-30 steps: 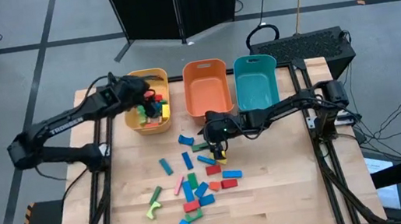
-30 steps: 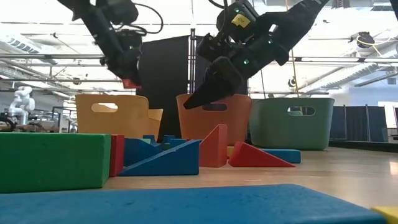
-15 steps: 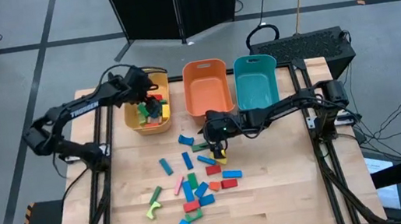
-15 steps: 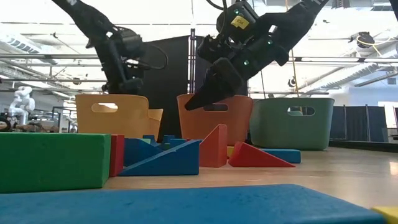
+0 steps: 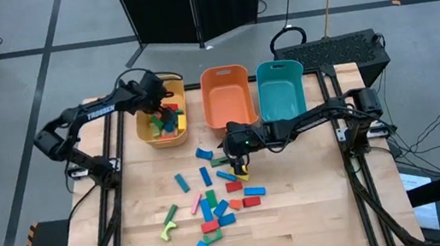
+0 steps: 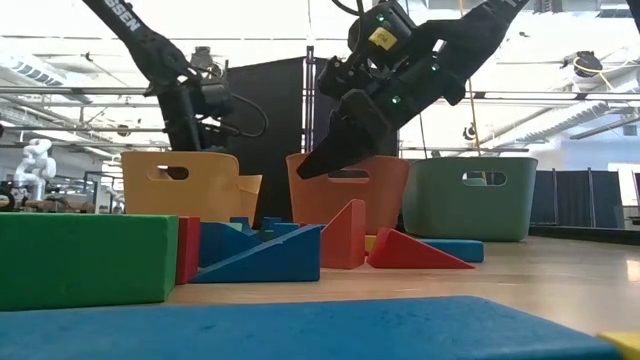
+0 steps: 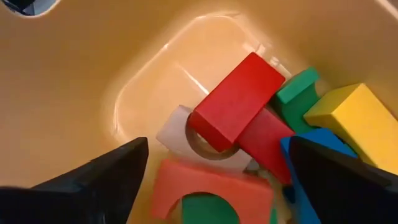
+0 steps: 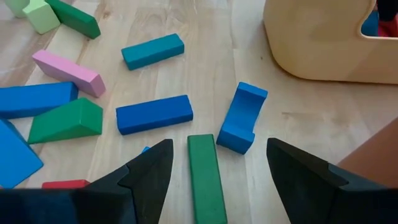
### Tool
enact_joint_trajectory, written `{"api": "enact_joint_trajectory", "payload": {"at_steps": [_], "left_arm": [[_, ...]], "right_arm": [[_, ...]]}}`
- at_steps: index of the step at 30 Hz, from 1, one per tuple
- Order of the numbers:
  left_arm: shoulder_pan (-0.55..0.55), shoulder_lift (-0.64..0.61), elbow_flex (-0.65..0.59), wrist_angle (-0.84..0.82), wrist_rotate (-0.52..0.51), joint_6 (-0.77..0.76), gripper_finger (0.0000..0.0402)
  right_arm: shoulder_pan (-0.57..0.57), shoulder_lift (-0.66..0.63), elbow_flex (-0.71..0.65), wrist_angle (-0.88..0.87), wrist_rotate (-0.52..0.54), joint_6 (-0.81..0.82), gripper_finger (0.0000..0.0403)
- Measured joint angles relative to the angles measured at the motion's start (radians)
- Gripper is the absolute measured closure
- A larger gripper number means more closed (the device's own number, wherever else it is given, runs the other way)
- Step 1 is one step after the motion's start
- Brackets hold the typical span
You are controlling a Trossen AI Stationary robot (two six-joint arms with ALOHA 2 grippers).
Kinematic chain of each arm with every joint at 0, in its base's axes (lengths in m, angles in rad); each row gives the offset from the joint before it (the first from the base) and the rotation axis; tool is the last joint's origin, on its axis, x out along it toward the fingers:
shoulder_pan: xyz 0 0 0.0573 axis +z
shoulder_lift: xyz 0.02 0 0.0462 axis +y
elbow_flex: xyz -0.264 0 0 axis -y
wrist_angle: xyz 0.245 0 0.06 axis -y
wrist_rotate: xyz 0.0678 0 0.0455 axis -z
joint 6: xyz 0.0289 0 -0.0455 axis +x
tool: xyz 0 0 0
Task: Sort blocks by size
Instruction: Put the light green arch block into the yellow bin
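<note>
**A few blocks binned, most of the pile waiting**

I am looking at a job that is only partly done. My left gripper (image 7: 211,180) is hanging inside the yellow bin (image 5: 162,119) with its fingers spread and nothing between them; just below lies a red block (image 7: 239,102) on a small heap of red, green, yellow and blue pieces. My right gripper (image 8: 214,165) is hovering low over the scattered blocks (image 5: 214,206) on the table (image 5: 319,212), fingers apart and empty, lined up over a green bar (image 8: 205,171) beside a blue notched piece (image 8: 242,118). The orange bin (image 5: 227,96) and teal bin (image 5: 281,88) are showing no blocks, so I am judging the bulk of the sorting is left.
</note>
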Motion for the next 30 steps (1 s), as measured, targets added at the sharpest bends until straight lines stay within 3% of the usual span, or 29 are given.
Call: {"api": "enact_joint_trajectory", "payload": {"at_steps": [7, 14, 23, 30], "left_arm": [[-0.016, -0.065, 0.000, -0.001, -0.003, -0.052, 0.0006], [-0.119, -0.230, 0.000, -0.100, -0.006, -0.081, 0.0006], [-0.414, -0.456, 0.000, -0.233, -0.006, -0.214, 0.0006], [-0.711, -0.500, 0.000, -0.267, -0.012, -0.405, 0.0006]], "right_arm": [[-0.002, 0.000, -0.001, 0.025, 0.002, -0.058, 0.0156], [0.007, 0.000, -0.001, 0.008, 0.002, -0.028, 0.0156], [0.041, 0.001, -0.002, 0.002, 0.007, -0.022, 0.0156], [0.064, 0.001, -0.002, 0.001, 0.008, -0.022, 0.0156]]}}
